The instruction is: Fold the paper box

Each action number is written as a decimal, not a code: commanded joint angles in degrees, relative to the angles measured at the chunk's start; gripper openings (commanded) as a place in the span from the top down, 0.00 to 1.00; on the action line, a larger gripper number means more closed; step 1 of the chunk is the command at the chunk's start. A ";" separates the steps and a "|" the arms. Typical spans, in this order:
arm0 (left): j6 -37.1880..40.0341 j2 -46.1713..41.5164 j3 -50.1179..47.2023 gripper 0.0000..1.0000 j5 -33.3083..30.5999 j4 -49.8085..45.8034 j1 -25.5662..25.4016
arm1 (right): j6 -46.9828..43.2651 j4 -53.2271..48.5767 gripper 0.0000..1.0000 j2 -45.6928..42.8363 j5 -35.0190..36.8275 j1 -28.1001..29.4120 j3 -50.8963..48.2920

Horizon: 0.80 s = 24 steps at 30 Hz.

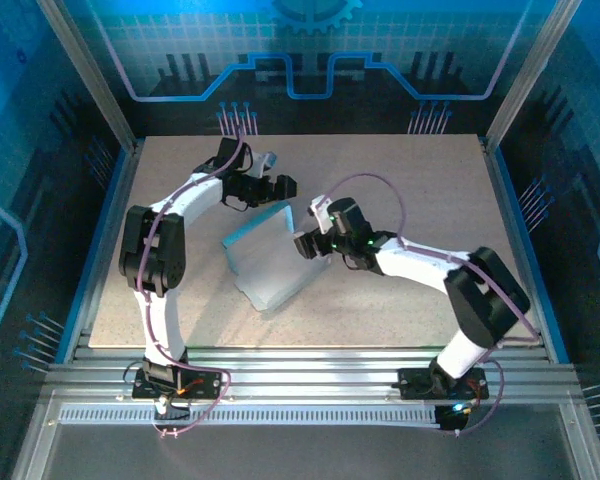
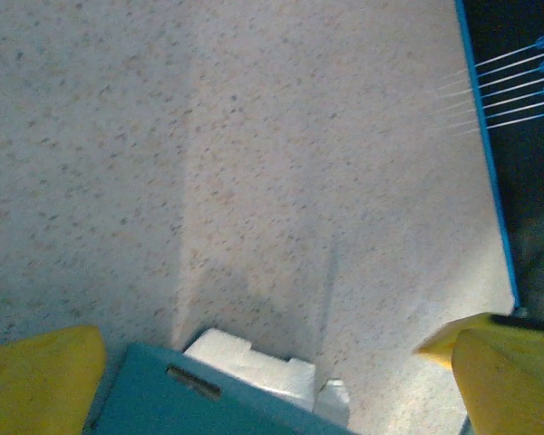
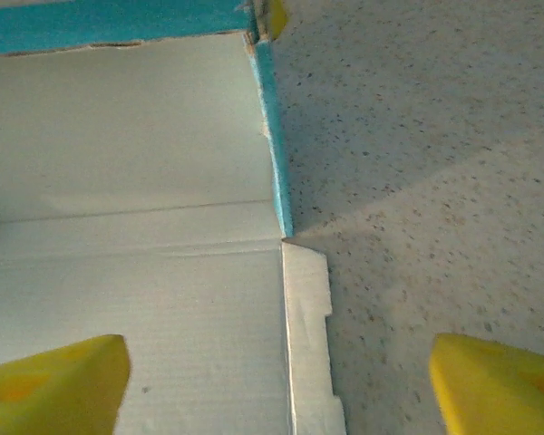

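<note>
Top external view: noted left end effector (image 1: 280, 188) and right end effector (image 1: 305, 243) open, empty; judged paper box (image 1: 270, 262) light, thin, bendy, best pinched at flap edge.

Left tool (image 1: 271, 188) jaws spread wide; right tool (image 1: 305, 243) jaws apart; arms reaching inward.

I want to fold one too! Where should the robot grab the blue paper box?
Probably the thin blue side wall of the paper box, pinched from above by the right end effector: it stands upright, so a finger fits on each side, while the tabbed flap lies flat.
</note>
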 commanded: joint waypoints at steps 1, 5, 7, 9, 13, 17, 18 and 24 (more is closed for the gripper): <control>4.57 -3.62 1.88 0.01 -3.33 -7.36 0.44 | 5.61 -3.42 0.03 -6.15 -2.57 -2.02 -1.47; 5.70 -5.51 1.51 0.01 -5.42 -9.89 0.38 | 6.26 -7.79 0.00 -11.97 -2.94 -2.54 -3.09; 5.93 -6.22 1.51 0.01 -6.03 -10.73 0.22 | 5.66 -9.57 0.00 -14.66 -3.75 -2.57 -4.62; 5.77 -6.95 1.54 0.01 -6.43 -10.96 -0.02 | 6.53 -10.04 0.00 -17.91 -5.35 -2.71 -6.43; 8.77 -7.44 4.32 0.01 -8.18 -15.51 -1.41 | 8.45 -13.15 0.00 -24.69 -7.16 -2.65 -9.00; 11.73 -6.66 8.10 0.01 -11.39 -20.98 -2.75 | 10.15 -18.83 0.00 -29.23 -7.09 -2.97 -9.41; 12.00 -6.43 8.69 0.01 -11.75 -21.45 -2.79 | 10.34 -20.16 0.00 -29.95 -7.25 -2.98 -9.25; 14.36 -3.93 14.29 0.01 -15.32 -26.77 -2.81 | 13.96 -21.73 0.00 -35.46 -9.55 -3.07 -11.45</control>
